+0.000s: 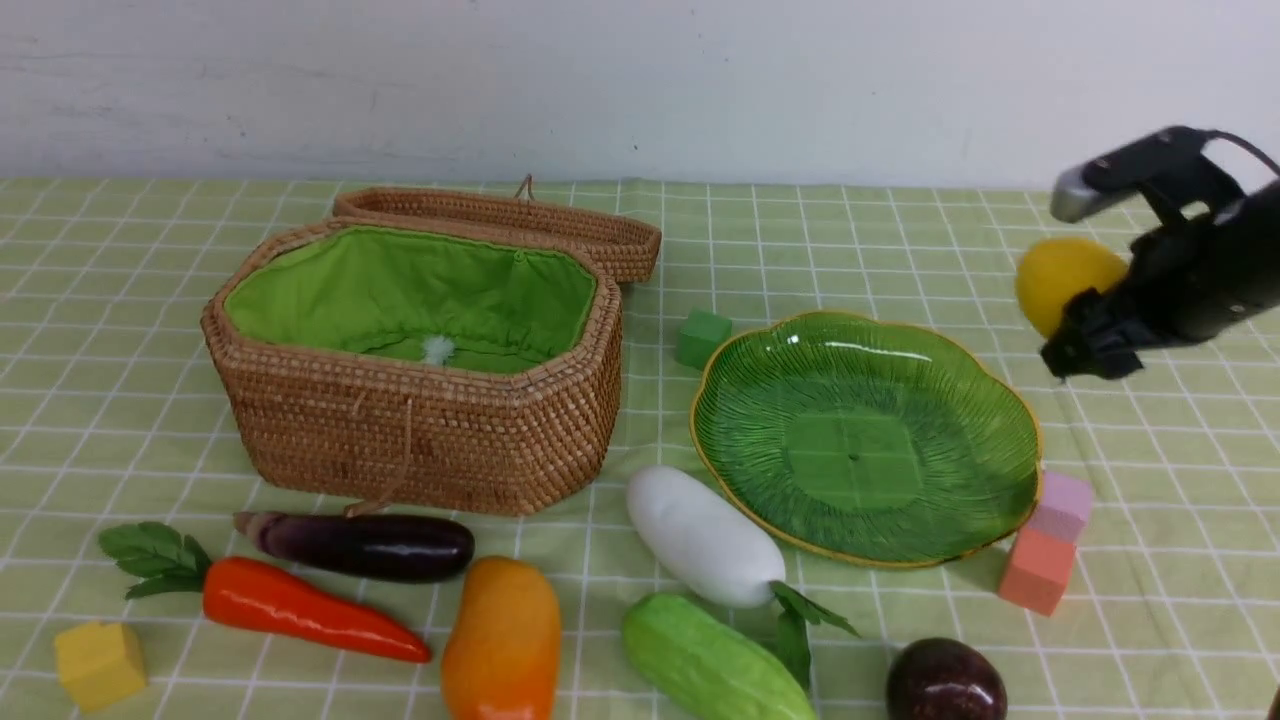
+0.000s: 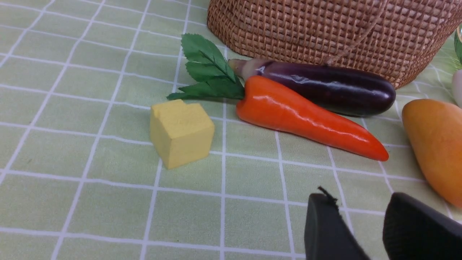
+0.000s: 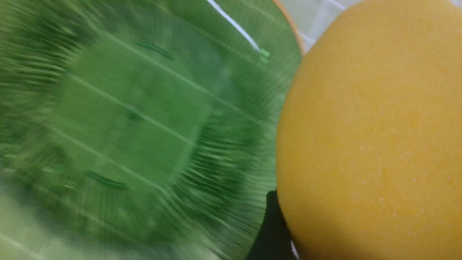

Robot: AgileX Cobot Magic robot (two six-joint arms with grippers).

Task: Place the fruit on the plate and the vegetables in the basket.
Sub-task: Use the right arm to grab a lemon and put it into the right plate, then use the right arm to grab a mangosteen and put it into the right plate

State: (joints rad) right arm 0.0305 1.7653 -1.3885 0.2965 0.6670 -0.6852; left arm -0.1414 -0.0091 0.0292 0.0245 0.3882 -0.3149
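1. Green checked tablecloth (image 1: pixel 1150 480) covers the whole table, and a plain white wall stands behind it.
2. Nearest, in a row from left to right, lie a yellow cube (image 1: pixel 98 663), carrot (image 1: pixel 300 605), mango (image 1: pixel 503 640), cucumber (image 1: pixel 710 665) and dark purple fruit (image 1: pixel 945 683).
3. Left gripper (image 2: pixel 364 234) hovers low over bare cloth near the carrot's tip, fingers parted and holding nothing.
4. Just behind the row lie the eggplant (image 1: pixel 365 545), close against the basket, and the radish (image 1: pixel 703 535), just beside the plate's near rim.
5. Right of centre, the plate (image 1: pixel 860 440) is empty. An orange cube (image 1: pixel 1038 570) and a pink cube (image 1: pixel 1062 505) sit at its right edge.
6. On the left, the basket (image 1: pixel 420 430) stands with its lid (image 1: pixel 520 220) open behind it. Only a small white tuft (image 1: pixel 437 350) shows on the green lining.
7. A green cube (image 1: pixel 702 338) sits between the basket and the plate.
8. Farther right, the right gripper (image 1: pixel 1090 335) is clamped on the lemon (image 1: pixel 1065 275), held in the air just off the plate's far right rim.
9. Cloth beyond the plate lies open.
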